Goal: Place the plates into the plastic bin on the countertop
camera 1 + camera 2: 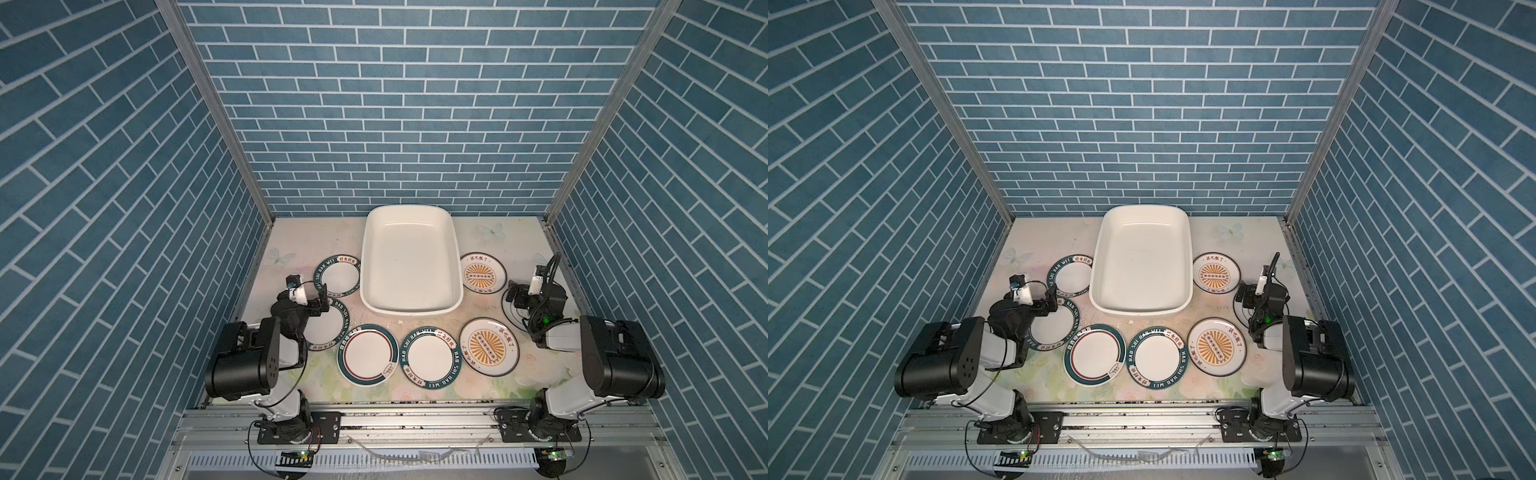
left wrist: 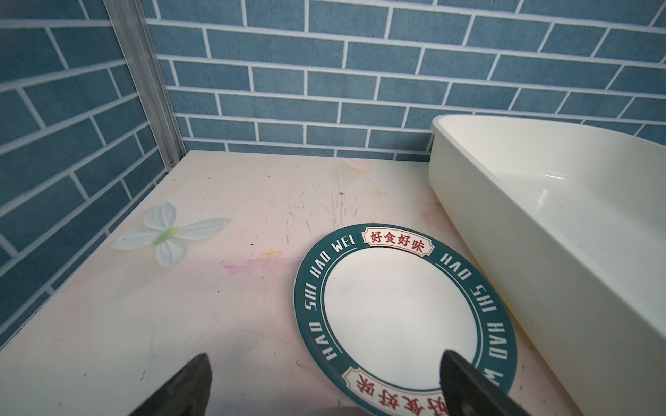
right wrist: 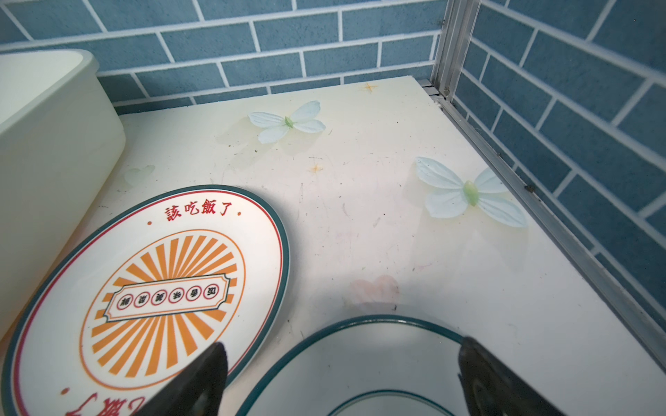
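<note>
We find nothing done yet: the plastic bin stands empty at the far middle of the countertop, and all plates lie around it. The left gripper and the right gripper are spread, holding nothing.

A large white rectangular plastic bin stands on the pale floral counter; round white teal-rimmed plates lie left and front, orange-sunburst plates right.

Blue brick walls with thin white lines fill the top, left and right of both top views. Two silver metal posts run down the corners. A grey metal rail crosses the bottom.
</note>
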Action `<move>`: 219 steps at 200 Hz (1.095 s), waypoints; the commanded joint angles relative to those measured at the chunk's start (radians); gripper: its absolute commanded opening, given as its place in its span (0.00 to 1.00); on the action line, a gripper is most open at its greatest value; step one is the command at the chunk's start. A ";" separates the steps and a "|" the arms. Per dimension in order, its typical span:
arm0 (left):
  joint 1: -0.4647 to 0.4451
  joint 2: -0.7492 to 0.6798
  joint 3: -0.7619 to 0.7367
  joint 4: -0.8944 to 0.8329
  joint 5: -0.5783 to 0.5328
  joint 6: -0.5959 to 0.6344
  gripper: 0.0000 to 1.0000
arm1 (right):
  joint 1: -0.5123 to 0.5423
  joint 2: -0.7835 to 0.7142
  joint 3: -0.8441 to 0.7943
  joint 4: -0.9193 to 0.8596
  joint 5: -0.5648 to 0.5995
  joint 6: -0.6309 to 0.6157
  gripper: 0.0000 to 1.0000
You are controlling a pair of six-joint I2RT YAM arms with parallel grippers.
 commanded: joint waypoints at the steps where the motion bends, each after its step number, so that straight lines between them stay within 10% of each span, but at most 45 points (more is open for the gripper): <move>1: -0.005 -0.012 0.012 -0.001 0.005 0.006 0.99 | 0.004 -0.004 0.016 -0.003 -0.010 -0.041 0.99; 73: -0.006 -0.013 0.011 -0.001 0.005 0.006 1.00 | 0.005 -0.055 0.015 -0.036 0.115 -0.001 0.99; 179: -0.037 -0.104 0.098 -0.240 0.085 0.078 0.99 | 0.005 -0.228 0.393 -0.830 0.035 0.238 0.99; 219: -0.036 -0.333 0.335 -0.858 0.128 0.133 1.00 | 0.001 -0.243 0.450 -0.819 -0.209 0.443 0.99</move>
